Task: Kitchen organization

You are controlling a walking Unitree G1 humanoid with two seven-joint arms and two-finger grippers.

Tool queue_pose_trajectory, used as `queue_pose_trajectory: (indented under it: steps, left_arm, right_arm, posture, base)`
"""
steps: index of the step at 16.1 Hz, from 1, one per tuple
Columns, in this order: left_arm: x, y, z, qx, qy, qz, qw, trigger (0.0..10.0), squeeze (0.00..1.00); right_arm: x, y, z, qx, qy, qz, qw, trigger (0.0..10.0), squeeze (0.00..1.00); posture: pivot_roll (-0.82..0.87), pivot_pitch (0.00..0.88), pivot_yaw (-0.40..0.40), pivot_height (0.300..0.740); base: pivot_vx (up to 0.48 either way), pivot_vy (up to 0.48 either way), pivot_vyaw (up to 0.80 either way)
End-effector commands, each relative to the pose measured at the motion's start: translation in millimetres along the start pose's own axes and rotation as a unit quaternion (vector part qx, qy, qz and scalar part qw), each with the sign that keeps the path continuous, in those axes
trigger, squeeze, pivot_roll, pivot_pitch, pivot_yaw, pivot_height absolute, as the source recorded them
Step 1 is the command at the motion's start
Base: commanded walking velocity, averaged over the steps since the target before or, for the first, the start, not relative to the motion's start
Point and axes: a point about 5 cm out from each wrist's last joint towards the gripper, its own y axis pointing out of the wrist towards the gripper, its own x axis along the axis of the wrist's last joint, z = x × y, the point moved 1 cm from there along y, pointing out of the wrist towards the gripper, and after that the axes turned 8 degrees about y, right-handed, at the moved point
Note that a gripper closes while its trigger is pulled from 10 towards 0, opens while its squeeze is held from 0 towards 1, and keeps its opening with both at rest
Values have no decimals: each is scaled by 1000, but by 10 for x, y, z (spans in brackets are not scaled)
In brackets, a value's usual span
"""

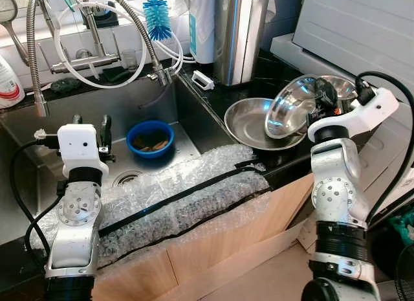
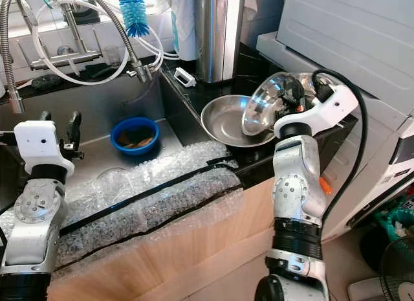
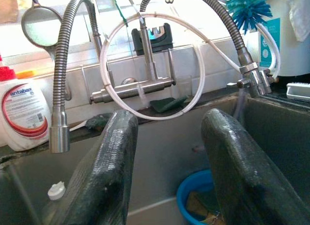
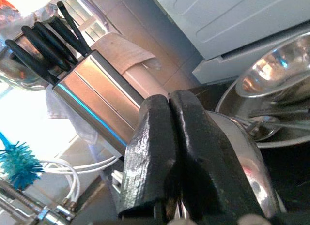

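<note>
The right gripper [image 1: 318, 101], clenched on a tilted steel bowl's [image 1: 290, 108] rim above the pan [image 1: 249, 123] beside the sink [image 1: 152, 100], risks slippage (thin-edge pinch); the left gripper [image 1: 90, 129] hangs released over the sink.

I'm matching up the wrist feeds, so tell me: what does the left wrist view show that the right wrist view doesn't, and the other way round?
Left wrist view alone: the open left tool over the sink, the blue bowl, the faucet and a white detergent bottle.

Right wrist view alone: the right tool shut on the rim of a steel bowl, the knife block, and more steel bowls on the counter.

Both: the blue bottle brush and white hose.
</note>
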Motion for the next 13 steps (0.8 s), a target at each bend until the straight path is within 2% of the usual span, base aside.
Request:
queue_pose_trajectory:
  steps: [1,2,3,4,8,10,12,13]
  left_arm:
    - [99,20,6,5,-4,-23,1000,10000,0]
    - [99,22,4,5,-3,-23,1000,10000,0]
    - [96,21,0,4,-2,-22,1000,10000,0]
    - [95,20,0,4,-2,-21,1000,10000,0]
    - [91,20,4,7,-2,-21,1000,10000,0]
    - [102,21,-8,6,-6,-23,1000,10000,0]
    - [118,25,-29,5,-12,-26,1000,10000,0]
    - [124,27,-37,5,-14,-28,1000,10000,0]
  right_arm:
    - [23,-6,-2,4,7,-9,1000,7020,0]
    - [6,-13,12,11,33,-7,999,0,0]
    - [-19,-14,2,7,46,0,999,157,0]
    - [-31,-12,-25,-4,51,0,999,10000,0]
    - [-15,-3,-31,-1,101,-12,995,10000,0]
    - [50,-5,54,31,116,-28,992,10000,0]
    - [124,2,254,98,134,-37,985,10000,0]
    - [106,8,353,130,133,-20,982,10000,0]
  posture:
    - [-21,0,9,740]
    - [-21,0,10,740]
    - [-21,0,11,740]
    - [-21,0,10,740]
    - [-17,0,9,740]
    - [-19,0,10,740]
    - [-25,0,10,740]
    - [-23,0,9,740]
  base:
    - [0,0,0]
    - [0,0,0]
    - [0,0,0]
    - [0,0,0]
    - [0,0,0]
    - [0,0,0]
    - [0,0,0]
    - [0,0,0]
